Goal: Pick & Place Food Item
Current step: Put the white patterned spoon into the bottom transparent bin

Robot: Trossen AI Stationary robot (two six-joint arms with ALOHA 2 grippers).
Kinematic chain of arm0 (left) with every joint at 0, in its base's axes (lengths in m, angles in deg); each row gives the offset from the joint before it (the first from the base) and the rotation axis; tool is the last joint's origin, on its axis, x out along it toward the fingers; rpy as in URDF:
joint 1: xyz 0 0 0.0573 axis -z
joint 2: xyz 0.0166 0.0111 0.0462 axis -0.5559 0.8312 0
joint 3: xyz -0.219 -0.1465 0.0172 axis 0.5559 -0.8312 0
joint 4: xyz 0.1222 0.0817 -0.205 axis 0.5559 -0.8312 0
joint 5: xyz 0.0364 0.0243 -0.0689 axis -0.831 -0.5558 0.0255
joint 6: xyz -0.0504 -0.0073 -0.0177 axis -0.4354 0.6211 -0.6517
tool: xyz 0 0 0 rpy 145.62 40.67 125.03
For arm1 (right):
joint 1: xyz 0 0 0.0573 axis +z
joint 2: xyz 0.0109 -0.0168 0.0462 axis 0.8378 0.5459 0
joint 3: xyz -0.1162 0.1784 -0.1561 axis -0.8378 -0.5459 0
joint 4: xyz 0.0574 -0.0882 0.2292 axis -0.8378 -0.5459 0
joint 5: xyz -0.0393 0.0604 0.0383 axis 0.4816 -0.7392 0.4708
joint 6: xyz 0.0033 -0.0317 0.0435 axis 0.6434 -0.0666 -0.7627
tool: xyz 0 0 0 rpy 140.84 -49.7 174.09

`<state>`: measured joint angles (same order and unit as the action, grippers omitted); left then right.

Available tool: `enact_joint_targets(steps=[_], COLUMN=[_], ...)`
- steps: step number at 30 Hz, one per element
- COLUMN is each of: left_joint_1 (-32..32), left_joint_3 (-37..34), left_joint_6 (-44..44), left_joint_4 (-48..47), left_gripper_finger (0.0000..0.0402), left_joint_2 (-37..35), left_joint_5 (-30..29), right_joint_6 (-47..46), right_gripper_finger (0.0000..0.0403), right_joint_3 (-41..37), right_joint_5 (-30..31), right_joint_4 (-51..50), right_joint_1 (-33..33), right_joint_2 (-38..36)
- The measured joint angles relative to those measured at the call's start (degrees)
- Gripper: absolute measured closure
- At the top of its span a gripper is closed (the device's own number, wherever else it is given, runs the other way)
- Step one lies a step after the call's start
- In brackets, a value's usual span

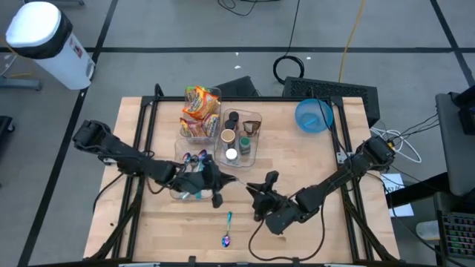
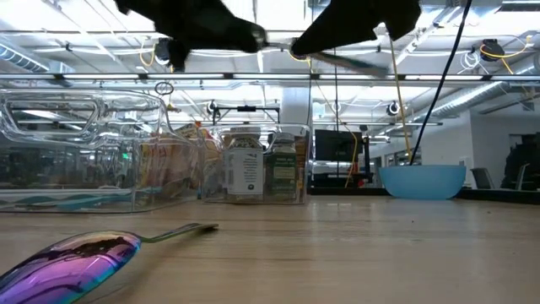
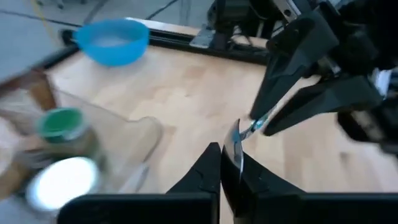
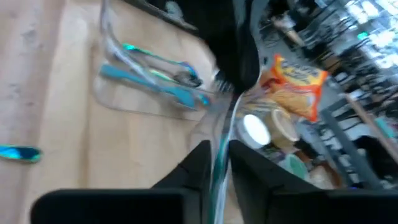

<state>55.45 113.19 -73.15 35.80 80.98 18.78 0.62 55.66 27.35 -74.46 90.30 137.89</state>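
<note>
the metal utensil (image 3: 237,142) hangs above the table's middle, between both grippers. the left gripper (image 3: 229,182) is clamped on one end. the right gripper (image 4: 219,167) has the other end between its tips; you cannot tell whether it grips. at 9 o'clock just beside them sits a clear cutlery bin (image 1: 187,176); at 12 o'clock a jar bin (image 1: 243,139) and a snack bin (image 1: 201,111). a blue bowl (image 1: 314,116) sits at 2 o'clock by the far edge. an iridescent spoon (image 1: 227,231) lies at 6 o'clock near the front edge. bare wood lies around 3 o'clock. the jar labels and packet print cannot be read.
</note>
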Motion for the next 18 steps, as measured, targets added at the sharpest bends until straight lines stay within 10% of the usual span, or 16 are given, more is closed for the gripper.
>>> enact_joint_targets(steps=[10,18], left_joint_1=[13.58,24.41], left_joint_3=[0.13,0.11], left_joint_6=[-0.77,-6.58], left_joint_4=[-19.28,-35.28], left_gripper_finger=[0.0394,0.0394], left_joint_2=[-11.86,-13.67], left_joint_5=[-32.95,-50.47], right_joint_6=[-7.87,-9.32], right_gripper_finger=[0.0238,0.0229], right_joint_3=[0.0,0.0], right_joint_5=[-19.97,-21.87], right_joint_4=[0.04,-0.23], right_joint_1=[0.81,0.85], right_joint_2=[-6.14,-7.36])
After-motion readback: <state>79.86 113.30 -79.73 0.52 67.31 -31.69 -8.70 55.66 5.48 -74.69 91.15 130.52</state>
